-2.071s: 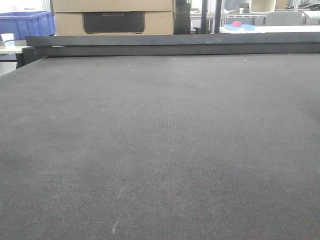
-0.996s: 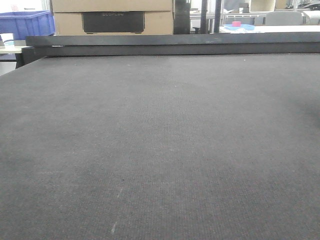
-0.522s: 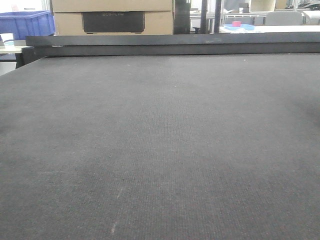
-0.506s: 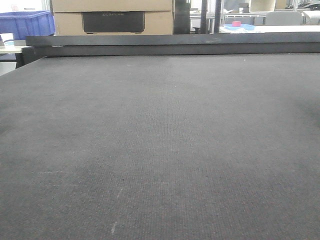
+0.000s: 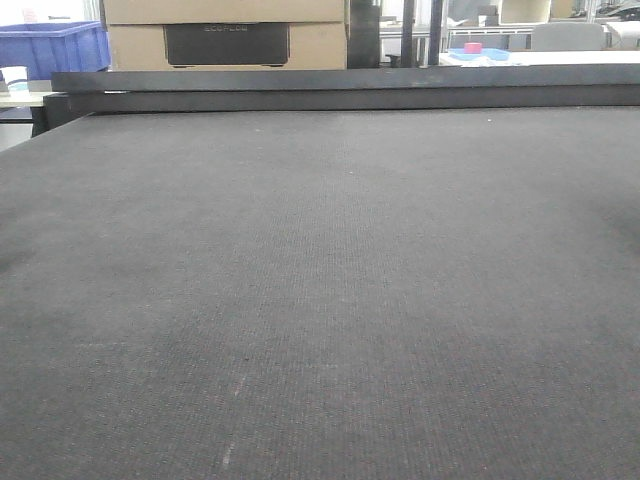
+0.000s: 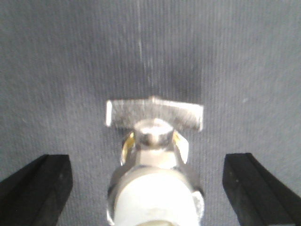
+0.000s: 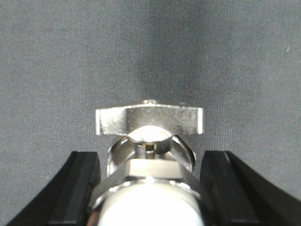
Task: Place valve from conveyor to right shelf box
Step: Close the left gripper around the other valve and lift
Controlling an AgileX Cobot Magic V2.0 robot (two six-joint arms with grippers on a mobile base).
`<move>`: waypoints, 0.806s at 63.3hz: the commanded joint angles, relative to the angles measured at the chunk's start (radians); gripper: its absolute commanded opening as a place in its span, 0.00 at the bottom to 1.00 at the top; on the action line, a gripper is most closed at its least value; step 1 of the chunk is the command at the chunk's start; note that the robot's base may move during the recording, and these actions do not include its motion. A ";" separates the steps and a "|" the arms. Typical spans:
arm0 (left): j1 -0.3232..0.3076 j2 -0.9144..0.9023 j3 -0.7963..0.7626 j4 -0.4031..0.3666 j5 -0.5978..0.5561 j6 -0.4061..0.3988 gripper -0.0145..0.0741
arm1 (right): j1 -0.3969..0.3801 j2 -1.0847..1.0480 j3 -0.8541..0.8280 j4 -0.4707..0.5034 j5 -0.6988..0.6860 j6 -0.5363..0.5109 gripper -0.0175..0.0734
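Observation:
In the front view only the dark grey woven conveyor (image 5: 320, 280) shows; neither arm nor any valve appears there. In the left wrist view a shiny metal valve (image 6: 155, 183) with a flat T-handle lies on the belt (image 6: 70, 70). My left gripper (image 6: 146, 159) stands open around it, with a wide gap on each side. In the right wrist view another such valve (image 7: 150, 172) sits between the black fingers (image 7: 80, 183). My right gripper (image 7: 150, 156) is shut on its body, over the belt (image 7: 70, 56). The right shelf box is out of view.
A black frame rail (image 5: 350, 88) runs across the belt's far end. Behind it stand a cardboard box (image 5: 225, 35), a blue bin (image 5: 55, 45) at the far left and a table with a pink object (image 5: 473, 48) at the far right.

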 commanded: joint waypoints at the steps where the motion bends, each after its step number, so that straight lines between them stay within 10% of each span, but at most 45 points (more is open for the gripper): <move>1: -0.004 -0.001 0.012 -0.008 -0.021 -0.001 0.78 | -0.001 -0.014 -0.015 0.000 -0.025 -0.008 0.01; 38: -0.004 -0.001 0.012 -0.008 -0.063 -0.001 0.74 | -0.001 -0.014 -0.015 0.000 -0.025 -0.008 0.01; 51: -0.004 -0.001 0.012 -0.041 -0.061 -0.001 0.33 | -0.001 -0.014 -0.015 0.000 -0.025 -0.008 0.01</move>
